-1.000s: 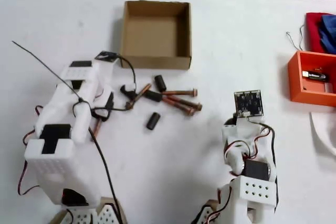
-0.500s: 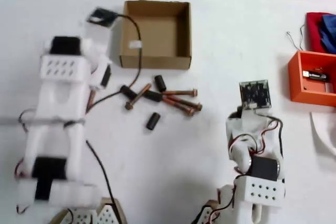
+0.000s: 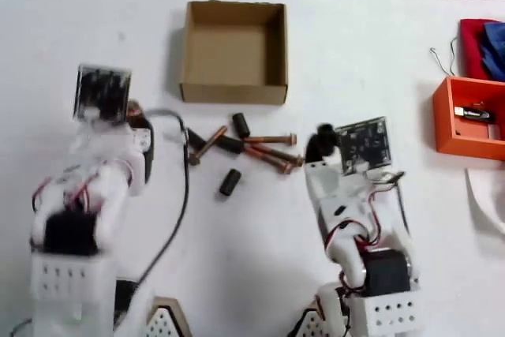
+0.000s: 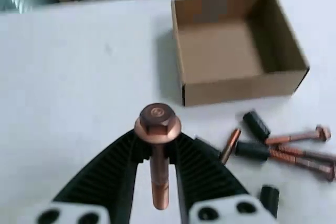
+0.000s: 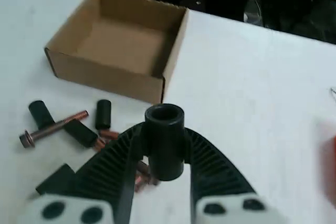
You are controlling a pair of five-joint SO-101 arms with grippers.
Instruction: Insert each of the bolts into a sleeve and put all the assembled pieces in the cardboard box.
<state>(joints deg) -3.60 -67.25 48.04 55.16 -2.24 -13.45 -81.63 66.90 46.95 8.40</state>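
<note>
On the white table (image 3: 394,53), an open-topped square box (image 3: 233,94) of plain brown cardboard is standing toward the far side. Just in front of it, the loose bolts (image 3: 264,151) are lying in a small heap. They are copper-coloured metal, with threaded shafts and flanged hex heads, and they are crossing and touching one another. The loose sleeves (image 3: 230,181), short matte black tubes, are lying among and beside them. An orange plastic bin (image 3: 465,144) is sitting well apart at the table's right side.

The left tool (image 4: 157,142) is hanging over the table to the left of the heap. Its ribbed black jaws are nearly together, pinching a bolt (image 4: 157,127) by the shaft just under the head. The hex head is pointing toward the wrist camera and the threaded end is running back between the jaws.

The right tool (image 5: 164,139) is sitting to the right of the heap. Its jaws are spread only as wide as a sleeve (image 5: 165,153) and are gripping that smooth black tube on both sides. The tube's open round bore is facing the wrist camera.
</note>
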